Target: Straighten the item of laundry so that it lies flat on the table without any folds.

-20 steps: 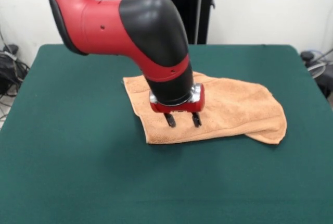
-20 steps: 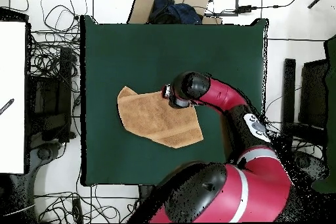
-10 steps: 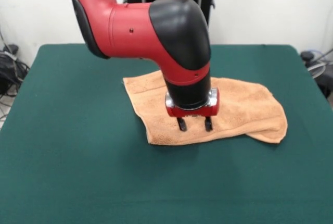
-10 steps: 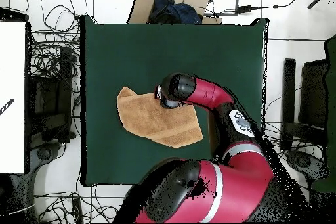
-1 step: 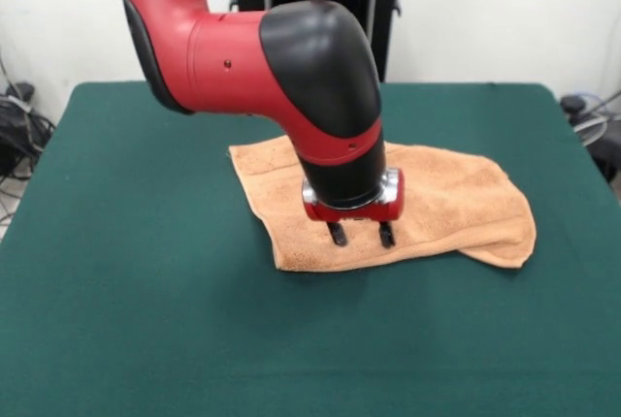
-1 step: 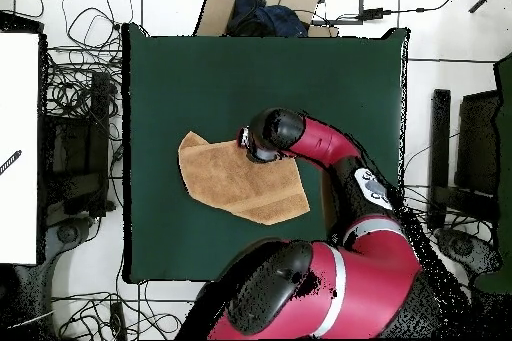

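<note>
The gripper hangs just below the middle of the front view, its two dark fingers pointing straight down and spread with a plain gap between them, pinching nothing; their tips sit at or just above the nap of the towel, and whether they actually touch it cannot be told. They stand a little inside the cloth's lower edge, which reads as a set-up for nipping the upper layer near that border so it can be drawn open. The towel lies around the centre of the frame on the table, stretching from mid-left toward the right, where a rounded, doubled-over end shows it is folded and not yet flat. In the overhead view the towel sits left of centre as a slanted shape with a turned-in corner at its upper left, and the arm's wrist hides the gripper at the cloth's upper right edge. Green felt lies open on every side, so there is room to spread it
</note>
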{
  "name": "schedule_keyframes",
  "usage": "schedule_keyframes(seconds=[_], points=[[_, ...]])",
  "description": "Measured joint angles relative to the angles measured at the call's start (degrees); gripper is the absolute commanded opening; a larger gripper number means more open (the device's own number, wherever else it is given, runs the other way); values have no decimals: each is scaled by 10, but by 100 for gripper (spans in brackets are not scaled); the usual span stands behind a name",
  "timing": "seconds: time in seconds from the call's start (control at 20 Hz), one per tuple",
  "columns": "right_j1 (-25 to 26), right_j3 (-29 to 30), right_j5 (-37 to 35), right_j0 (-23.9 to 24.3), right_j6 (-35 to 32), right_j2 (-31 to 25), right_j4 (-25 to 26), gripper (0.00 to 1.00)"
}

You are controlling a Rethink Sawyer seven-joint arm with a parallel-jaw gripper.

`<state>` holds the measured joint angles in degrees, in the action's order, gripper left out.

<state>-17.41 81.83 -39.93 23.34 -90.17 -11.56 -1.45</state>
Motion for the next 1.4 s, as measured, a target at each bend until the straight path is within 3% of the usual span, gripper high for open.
schedule_keyframes(seconds=[1.4], points=[[4, -2, -2, 2, 0, 4, -10, 100]])
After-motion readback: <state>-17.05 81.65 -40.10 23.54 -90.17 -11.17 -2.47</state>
